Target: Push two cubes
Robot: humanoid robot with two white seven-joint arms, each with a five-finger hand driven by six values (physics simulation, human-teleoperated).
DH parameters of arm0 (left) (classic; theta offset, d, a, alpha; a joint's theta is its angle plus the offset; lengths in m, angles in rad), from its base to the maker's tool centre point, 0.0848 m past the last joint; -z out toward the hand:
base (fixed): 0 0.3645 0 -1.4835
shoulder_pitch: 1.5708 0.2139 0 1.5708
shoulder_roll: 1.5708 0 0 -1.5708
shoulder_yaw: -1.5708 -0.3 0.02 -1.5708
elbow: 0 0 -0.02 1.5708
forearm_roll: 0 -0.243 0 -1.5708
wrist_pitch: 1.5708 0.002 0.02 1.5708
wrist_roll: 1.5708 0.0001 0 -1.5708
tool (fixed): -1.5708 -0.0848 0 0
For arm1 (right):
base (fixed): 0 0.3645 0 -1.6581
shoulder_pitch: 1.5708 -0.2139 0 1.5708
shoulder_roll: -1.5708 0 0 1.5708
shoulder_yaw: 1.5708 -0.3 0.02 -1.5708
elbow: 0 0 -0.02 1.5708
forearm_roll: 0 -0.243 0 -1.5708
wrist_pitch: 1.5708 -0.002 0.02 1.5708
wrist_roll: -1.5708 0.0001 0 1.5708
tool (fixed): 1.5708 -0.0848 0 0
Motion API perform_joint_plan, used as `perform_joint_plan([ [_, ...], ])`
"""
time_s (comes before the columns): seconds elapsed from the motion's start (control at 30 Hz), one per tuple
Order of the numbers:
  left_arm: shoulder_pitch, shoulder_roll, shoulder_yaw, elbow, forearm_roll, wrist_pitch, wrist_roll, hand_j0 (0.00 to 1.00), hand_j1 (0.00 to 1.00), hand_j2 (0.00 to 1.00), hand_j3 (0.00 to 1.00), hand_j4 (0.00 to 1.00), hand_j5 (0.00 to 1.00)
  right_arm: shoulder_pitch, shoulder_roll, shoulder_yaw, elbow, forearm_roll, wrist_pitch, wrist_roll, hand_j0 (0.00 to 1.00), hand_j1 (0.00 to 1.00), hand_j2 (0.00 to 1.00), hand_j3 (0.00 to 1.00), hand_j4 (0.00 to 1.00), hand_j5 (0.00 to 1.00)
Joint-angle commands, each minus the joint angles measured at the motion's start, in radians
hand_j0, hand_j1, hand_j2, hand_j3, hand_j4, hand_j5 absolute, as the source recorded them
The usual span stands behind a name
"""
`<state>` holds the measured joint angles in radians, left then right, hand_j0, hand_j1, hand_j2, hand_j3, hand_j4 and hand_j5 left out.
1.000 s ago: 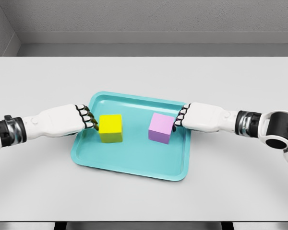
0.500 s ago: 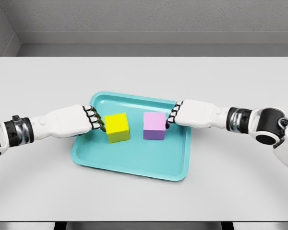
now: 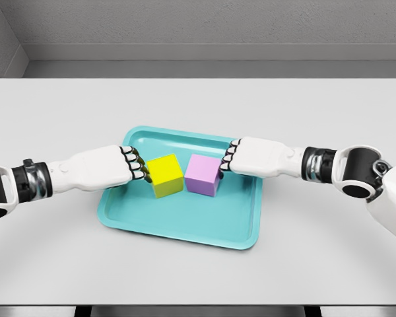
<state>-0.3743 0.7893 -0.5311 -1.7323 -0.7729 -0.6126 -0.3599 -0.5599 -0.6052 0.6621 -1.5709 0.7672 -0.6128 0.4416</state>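
A yellow cube and a pink cube sit side by side in the middle of a teal tray, touching or nearly touching at their near corners. My left hand has its curled fingers pressed against the yellow cube's left face. Against the pink cube's right face rest the curled fingers of my right hand. Neither hand grasps anything.
The tray lies on a wide white table with a grey wall behind it. Both forearms reach in low over the tray's left and right rims.
Both hands have moved inward, sliding the yellow cube right and the pink cube left. The gap between the cubes has closed.
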Motion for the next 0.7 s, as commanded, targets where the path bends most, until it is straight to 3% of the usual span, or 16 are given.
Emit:
perform_joint_plan([
  [0.0,0.000,-0.001,0.002,0.002,0.004,0.002,0.001,0.77,0.77,0.77,0.77,0.77,0.77,0.000,0.001,0.001,0.025,-0.003,0.002,-0.001,0.62,0.62,0.62,0.62,0.62,0.62],
  [0.07,0.002,0.002,0.003,0.002,0.004,0.002,-0.001,0.74,0.74,0.74,0.74,0.74,0.74,-0.003,0.001,0.001,0.038,-0.003,0.002,0.000,0.62,0.62,0.62,0.62,0.62,0.62],
  [0.67,0.002,0.014,0.014,0.022,0.004,0.002,-0.001,0.74,0.74,0.74,0.74,0.74,0.74,-0.038,0.053,0.001,0.086,0.018,0.002,-0.001,0.62,0.62,0.62,0.62,0.62,0.62],
])
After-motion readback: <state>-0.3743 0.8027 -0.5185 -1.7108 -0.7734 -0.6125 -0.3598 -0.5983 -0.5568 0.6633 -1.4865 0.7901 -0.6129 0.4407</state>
